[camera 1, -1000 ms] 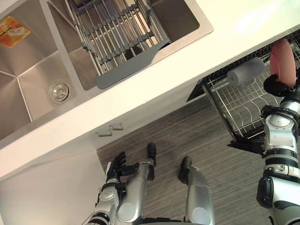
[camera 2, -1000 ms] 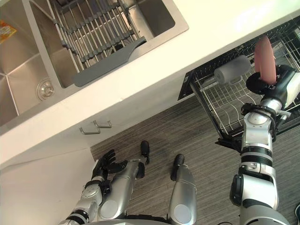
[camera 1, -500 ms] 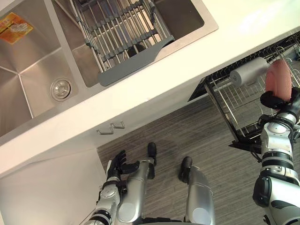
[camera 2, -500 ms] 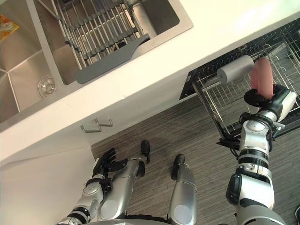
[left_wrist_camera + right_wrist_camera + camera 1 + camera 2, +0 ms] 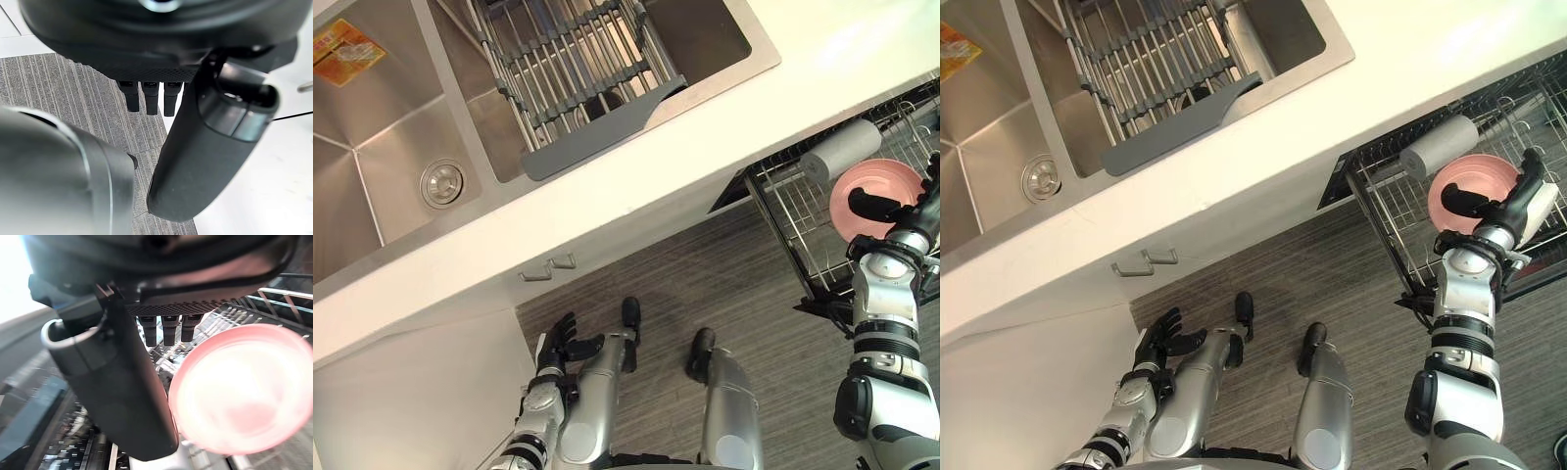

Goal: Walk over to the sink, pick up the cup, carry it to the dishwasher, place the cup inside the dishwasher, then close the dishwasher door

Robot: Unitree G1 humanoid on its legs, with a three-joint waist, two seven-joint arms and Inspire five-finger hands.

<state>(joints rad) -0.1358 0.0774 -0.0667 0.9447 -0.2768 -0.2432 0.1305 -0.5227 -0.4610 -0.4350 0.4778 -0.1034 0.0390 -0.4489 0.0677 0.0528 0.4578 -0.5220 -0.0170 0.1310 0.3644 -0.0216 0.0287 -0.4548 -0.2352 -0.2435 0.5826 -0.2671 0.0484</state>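
- The sink is set in the counter at the far left.
- A drying rack sits in the sink's right basin.
- Under the counter at the right, the dishwasher rack stands pulled out over the floor.
- The cup is over that rack, held in the right hand, just beside a cylinder lying farther in.
- The left hand hangs at the near left, below the cabinet handles.

White counter holds a steel sink; pulled-out dishwasher rack carries a grey cylinder.
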